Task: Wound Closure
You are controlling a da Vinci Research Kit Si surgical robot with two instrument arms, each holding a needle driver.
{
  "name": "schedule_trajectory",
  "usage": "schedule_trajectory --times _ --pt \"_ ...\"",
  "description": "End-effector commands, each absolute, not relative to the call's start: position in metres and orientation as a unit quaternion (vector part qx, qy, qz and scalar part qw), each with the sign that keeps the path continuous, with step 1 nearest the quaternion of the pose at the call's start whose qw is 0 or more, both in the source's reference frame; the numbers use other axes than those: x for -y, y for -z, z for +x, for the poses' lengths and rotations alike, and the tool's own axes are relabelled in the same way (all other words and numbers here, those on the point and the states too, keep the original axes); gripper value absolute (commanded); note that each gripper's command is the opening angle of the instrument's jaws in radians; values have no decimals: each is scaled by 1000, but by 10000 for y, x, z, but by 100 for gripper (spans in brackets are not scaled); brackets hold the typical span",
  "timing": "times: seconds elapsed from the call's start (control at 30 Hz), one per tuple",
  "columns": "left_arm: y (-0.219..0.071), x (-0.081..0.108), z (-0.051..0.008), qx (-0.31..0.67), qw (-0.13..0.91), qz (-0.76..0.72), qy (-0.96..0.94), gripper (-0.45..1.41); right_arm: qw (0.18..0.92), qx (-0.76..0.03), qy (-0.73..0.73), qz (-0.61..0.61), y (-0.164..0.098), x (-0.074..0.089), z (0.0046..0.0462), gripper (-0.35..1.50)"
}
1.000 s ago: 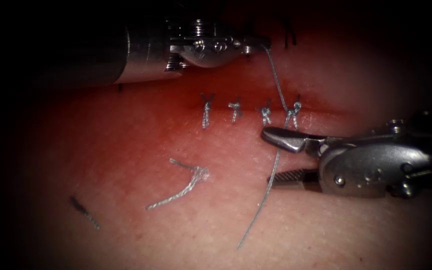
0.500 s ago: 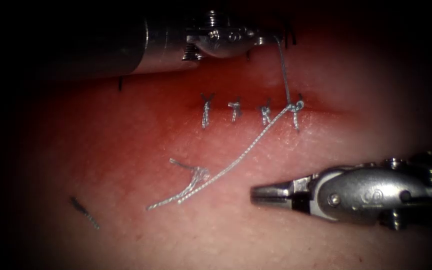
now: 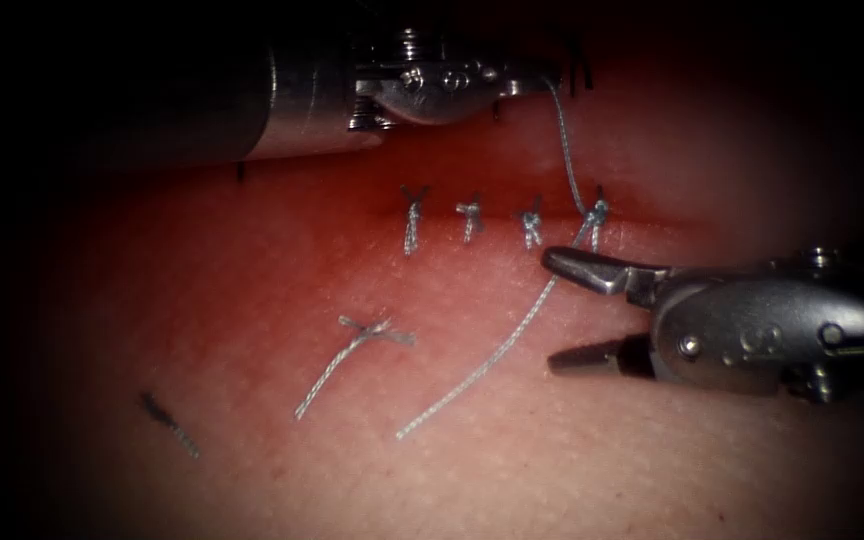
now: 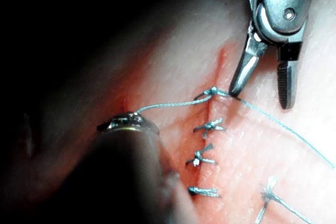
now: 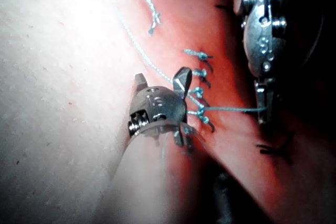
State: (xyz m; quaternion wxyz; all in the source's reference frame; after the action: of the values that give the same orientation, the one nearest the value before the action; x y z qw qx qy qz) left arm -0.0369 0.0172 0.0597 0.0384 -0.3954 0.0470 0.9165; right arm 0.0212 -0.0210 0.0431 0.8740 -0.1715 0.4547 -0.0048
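On the tissue [image 3: 252, 250] the cut [image 3: 502, 205] carries several knotted stitches. My left tool [image 3: 542, 80] is above the cut, jaws shut on the thread [image 3: 564, 150], which runs down to the rightmost knot [image 3: 592, 212]. From that knot a free tail [image 3: 472, 375] trails down and left over the tissue. My right tool [image 3: 550, 310] reaches in below the knot, jaws open and holding nothing, and the tail crosses just at their tips. The left wrist view has the left tool [image 4: 123, 121] on the thread [image 4: 168, 104]. The right wrist view has the right tool [image 5: 161, 81] open beside the stitches.
A loose cut piece of thread [image 3: 347, 352] lies on the tissue below and left of the stitches. A short dark thread scrap [image 3: 167, 422] lies further left. Red fluid stains the tissue around the cut. Dark thread ends [image 3: 577, 70] sit beyond the left tool's tip.
The right tool, shut and lower down half a second ago, has risen back beside the rightmost knot with its jaws open. The free tail and the loose cut piece have shifted.
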Motion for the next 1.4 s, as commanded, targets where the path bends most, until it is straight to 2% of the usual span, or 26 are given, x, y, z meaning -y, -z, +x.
schedule_trajectory --times 0.03,0.3,0.57,0.67,0.7,0.77,0.8,0.9,0.97,1.03,1.07,1.13,1.23,1.4 --pt "-599 -178 -374 -48 39 -395 -917 -45 877 -446 18 -181 -433 206 226 147" --pt "-596 -179 -378 -48 41 -394 -917 -45 913 -323 115 -220 -444 217 243 140" --pt "-592 -175 -382 -48 41 -394 -917 -45 902 -332 153 -231 -450 231 259 137" --pt "-590 -173 -383 -49 41 -395 -916 -45 902 -330 154 -233 -455 234 262 128" --pt "-589 -172 -383 -49 41 -395 -916 -45 903 -328 158 -228 -459 235 262 106" --pt "-589 -172 -384 -49 42 -395 -917 -45 903 -326 162 -227 -464 239 261 38" --pt "-589 -173 -385 -49 42 -395 -917 -45 902 -326 166 -229 -467 242 259 -31" --pt "-591 -175 -388 -49 43 -393 -917 -45 904 -350 154 -191 -473 246 252 -35" --pt "-593 -180 -393 -46 44 -398 -915 -45 908 -383 123 -116 -475 246 237 -35" --pt "-598 -187 -399 -45 48 -402 -913 -45 899 -433 23 -64 -469 240 215 -35" --pt "-604 -194 -401 -43 55 -403 -913 -45 870 -485 -77 -35 -463 234 201 -35" --pt "-610 -201 -403 -42 61 -404 -912 -45 840 -522 -149 -9 -459 229 191 -35" --pt "-625 -217 -406 -49 73 -409 -908 -45 810 -545 -214 13 -457 220 184 -35" --pt "-642 -235 -406 -60 82 -419 -902 -45 797 -556 -237 20 -455 218 184 -35"
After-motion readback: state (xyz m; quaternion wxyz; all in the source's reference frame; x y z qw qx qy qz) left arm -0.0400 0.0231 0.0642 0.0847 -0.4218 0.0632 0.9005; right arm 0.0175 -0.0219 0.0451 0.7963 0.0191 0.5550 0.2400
